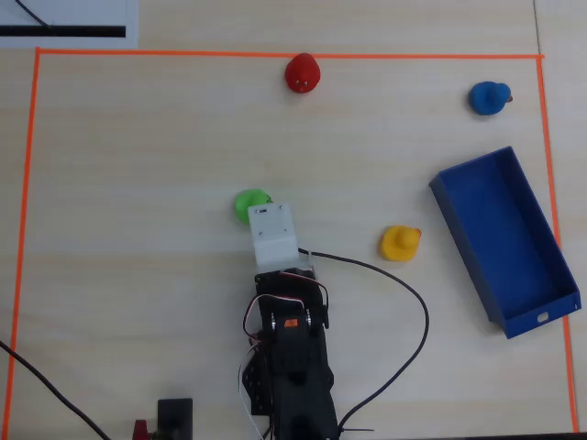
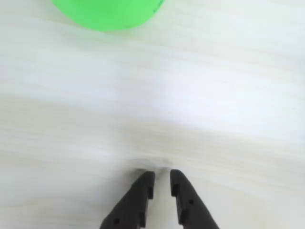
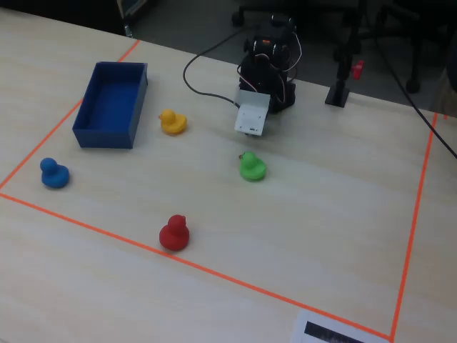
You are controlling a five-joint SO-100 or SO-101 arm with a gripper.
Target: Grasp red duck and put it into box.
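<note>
The red duck stands near the far orange tape line in the overhead view and close to the near line in the fixed view. It is out of the wrist view. The box, a long dark blue tray, lies empty at the right in the overhead view and at the left in the fixed view. My gripper points at bare table, its black fingers almost together with nothing between them. It sits well short of the red duck, folded close to the arm's base.
A green duck sits just ahead of the gripper, at the wrist view's top edge. A yellow duck stands beside the box and a blue duck near the far right corner. Orange tape frames the area. A black cable loops right of the arm.
</note>
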